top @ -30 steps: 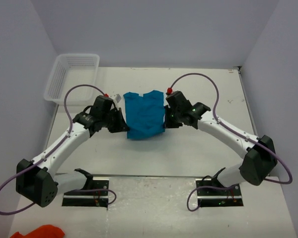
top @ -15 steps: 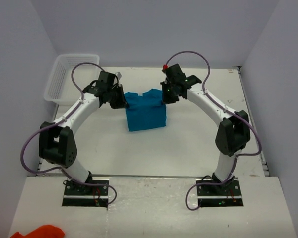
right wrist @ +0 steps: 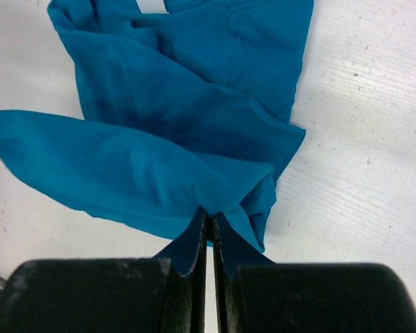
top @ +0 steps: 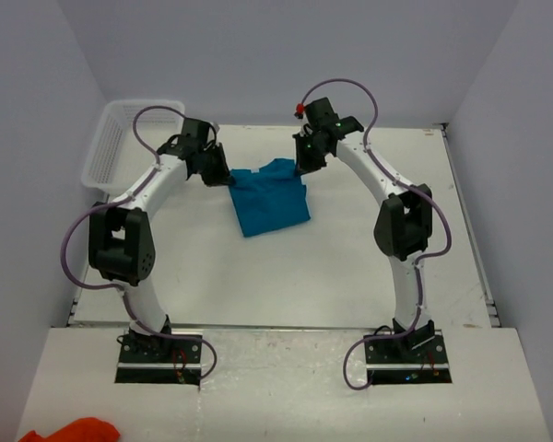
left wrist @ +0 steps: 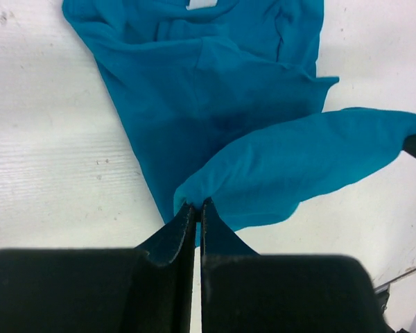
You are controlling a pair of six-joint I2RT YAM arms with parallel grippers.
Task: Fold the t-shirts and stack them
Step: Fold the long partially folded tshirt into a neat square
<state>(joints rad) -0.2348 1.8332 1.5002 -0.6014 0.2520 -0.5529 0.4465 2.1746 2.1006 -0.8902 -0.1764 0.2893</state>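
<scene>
White counter (top: 350, 258), closed in by pale walls, carries one teal-blue t-shirt (top: 272, 204) toward its far middle, between the two arms and a little askew. A white mesh basket (top: 120, 143) sits at the far left corner, apart from the shirt, and an orange cloth (top: 74, 430) lies on the near ledge; whether that is a garment I cannot tell

The left fingers (left wrist: 191, 215) are pressed together on a small pinch of the teal fabric, and the right fingers (right wrist: 205, 225) are clamped on a pinch at the opposite side. Between the two pinches a band of cloth is raised and sags slightly, while the rest of the shirt lies rumpled on the counter with its pale neck label (right wrist: 151, 5) at the far end of both wrist views

The fabric looks thin, light and quite limp: it drapes, creases easily and has no stiffness to hold a fold by itself. It will likely drag and bunch on the smooth counter if pulled from one side only. Best taken at edges or corners, both sides level, with the span between them kept gently taut. Such narrow pinches could slip, so a deeper bite on a hem seems safer
</scene>
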